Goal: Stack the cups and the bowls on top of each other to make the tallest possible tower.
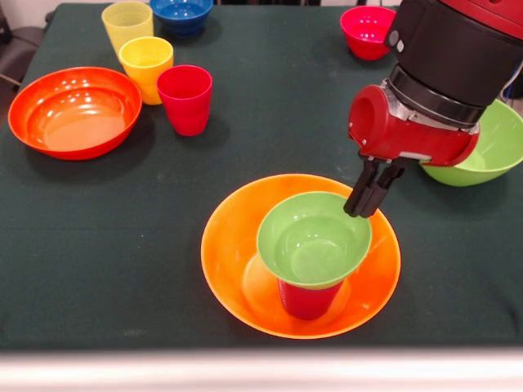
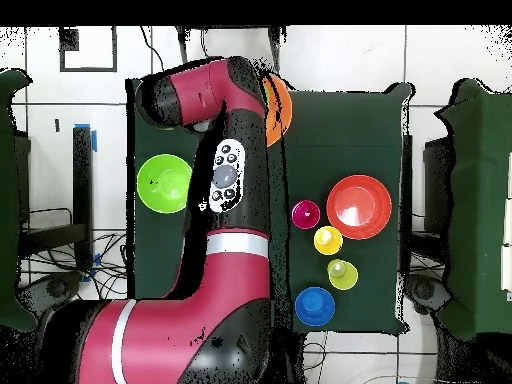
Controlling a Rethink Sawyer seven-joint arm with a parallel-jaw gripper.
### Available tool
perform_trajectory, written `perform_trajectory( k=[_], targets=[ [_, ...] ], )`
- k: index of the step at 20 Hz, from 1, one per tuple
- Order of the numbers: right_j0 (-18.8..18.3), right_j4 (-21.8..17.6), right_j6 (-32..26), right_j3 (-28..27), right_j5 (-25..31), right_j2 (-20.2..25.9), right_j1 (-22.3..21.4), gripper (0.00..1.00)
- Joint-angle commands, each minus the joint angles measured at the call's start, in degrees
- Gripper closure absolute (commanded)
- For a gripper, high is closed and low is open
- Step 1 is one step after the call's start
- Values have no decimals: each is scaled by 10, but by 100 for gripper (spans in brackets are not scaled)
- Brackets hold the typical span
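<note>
The large yellow-orange bowl (image 1: 237, 245) stands at the table's front middle. A cup (image 1: 306, 300) stands upright inside it and looks dark red here. The small green bowl (image 1: 315, 243) sits on that cup, tilted a little. My gripper (image 1: 364, 209) comes down at this bowl's far right rim, its two fingers close together on the rim. The red-pink cup (image 1: 186, 98), the yellow-orange cup (image 1: 146, 67) and the pale yellow cup (image 1: 127, 23) stand at the back left. In the overhead view my arm (image 2: 225, 180) hides the gripper and the stack.
The wide orange-red bowl (image 1: 73, 110) lies at the left, the small blue bowl (image 1: 181, 15) at the back, the small red-pink bowl (image 1: 368, 31) at the back right. The large green bowl (image 1: 498, 147) sits at the right, partly behind my arm.
</note>
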Motion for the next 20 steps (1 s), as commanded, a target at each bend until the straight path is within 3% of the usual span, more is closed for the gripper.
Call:
perform_trajectory(
  k=[1,20],
  targets=[
    [-10,12,-55,32,53,59,14,100],
    [-13,18,-55,5,29,66,46,100]
  ],
)
